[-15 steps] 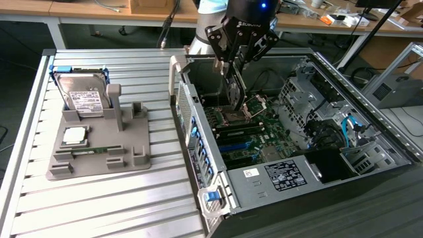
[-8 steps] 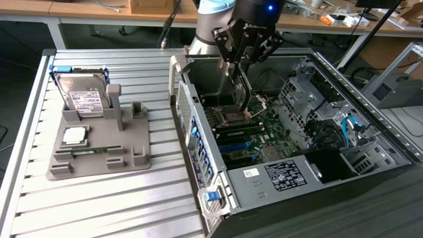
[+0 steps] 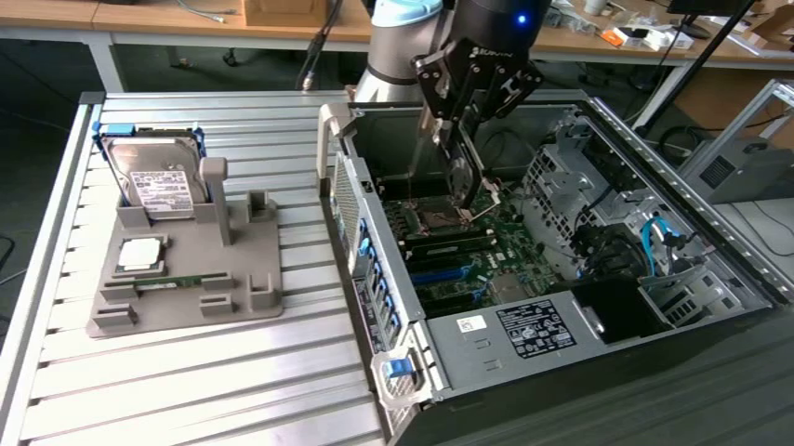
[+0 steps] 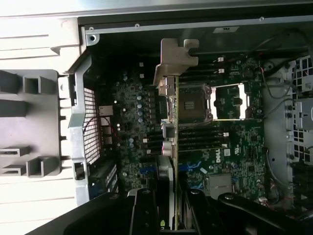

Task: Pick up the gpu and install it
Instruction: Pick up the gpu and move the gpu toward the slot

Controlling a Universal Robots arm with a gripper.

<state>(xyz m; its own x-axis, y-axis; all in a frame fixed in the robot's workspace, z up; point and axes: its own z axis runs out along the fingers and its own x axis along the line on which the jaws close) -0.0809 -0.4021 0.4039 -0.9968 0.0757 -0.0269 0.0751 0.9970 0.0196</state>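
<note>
Item 1, exterior view's left: I log a grey holder block (image 3: 186, 302) on the slatted table (image 3: 186, 400). It carries a hard drive (image 3: 155, 181) standing at its far end, a square processor chip (image 3: 139, 255) lying flat, and a narrow green memory strip (image 3: 186, 279) just beside the chip.

Item 2, centre: an open computer case (image 3: 372, 232), its motherboard (image 3: 466, 255) exposed.

Item 3, over the case: the gripper (image 3: 456, 139), its two fingers clamped on the gpu (image 3: 463, 181). The card hangs edge-on, close above the board by the processor socket (image 3: 441, 218); I cannot tell whether its lower edge touches anything. On the wrist view the gpu (image 4: 171, 112) runs out from between the fingers (image 4: 144, 210), with the silver bracket (image 4: 173, 58) at its far end.

Item 4, exterior view's right: a metal drive cage (image 3: 583, 181) and blue cables (image 3: 657, 237) inside the case.
</note>
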